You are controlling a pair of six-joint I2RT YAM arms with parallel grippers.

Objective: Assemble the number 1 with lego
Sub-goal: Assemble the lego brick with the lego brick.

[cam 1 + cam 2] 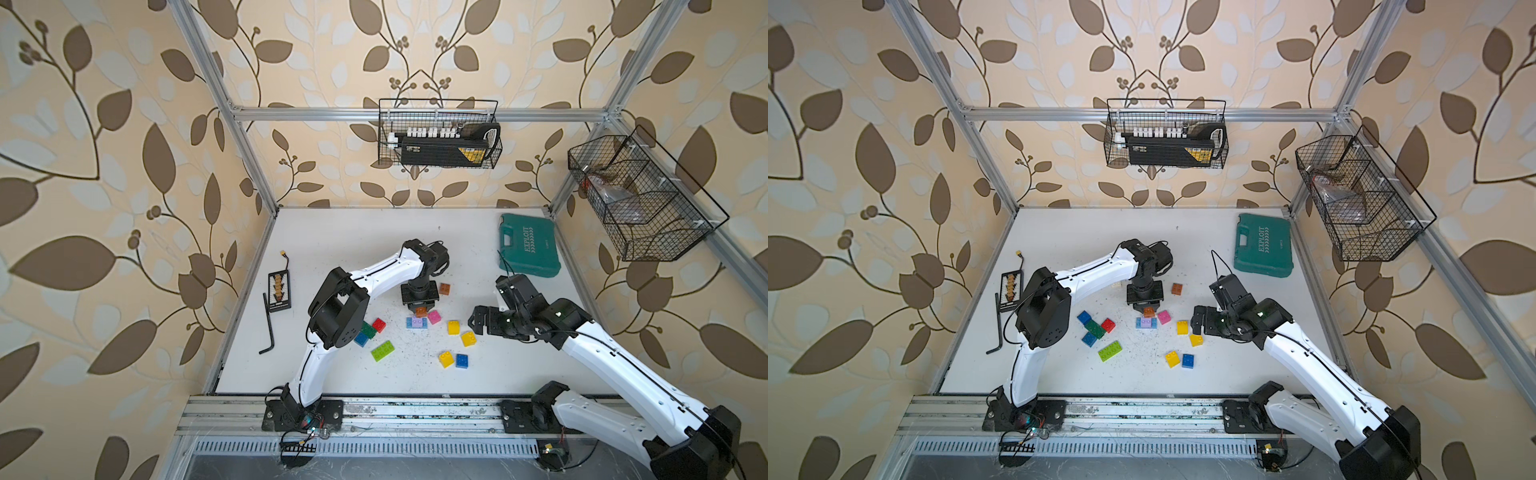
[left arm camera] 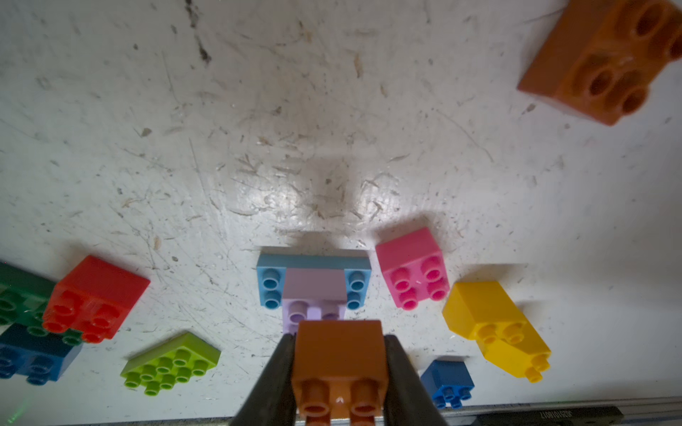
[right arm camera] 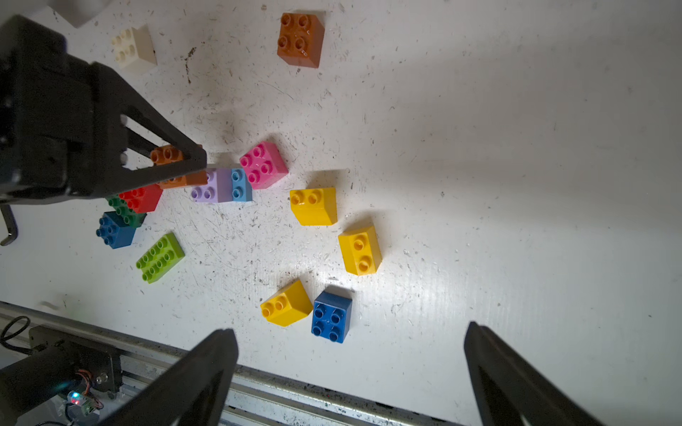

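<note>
Stacking step: my left claw (image 2: 339,337) grips brown brick (image 2: 339,359), lower centre, by lilac brick (image 2: 313,291); right claw (image 3: 350,330) gapes empty. Next: align studs, press.

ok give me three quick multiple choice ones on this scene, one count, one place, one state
1. How many yellow bricks lie on the table? A. two B. three C. five
2. The lilac brick sits on: A. a yellow brick B. the bare table C. the light blue brick
3. The right claw is: A. open and empty B. shut on a yellow brick C. shut on the lilac brick
Key: 1 B, three show in the right wrist view; 2 C, blue studs flank it; 3 A, its fingers stand wide apart, nothing between.
</note>
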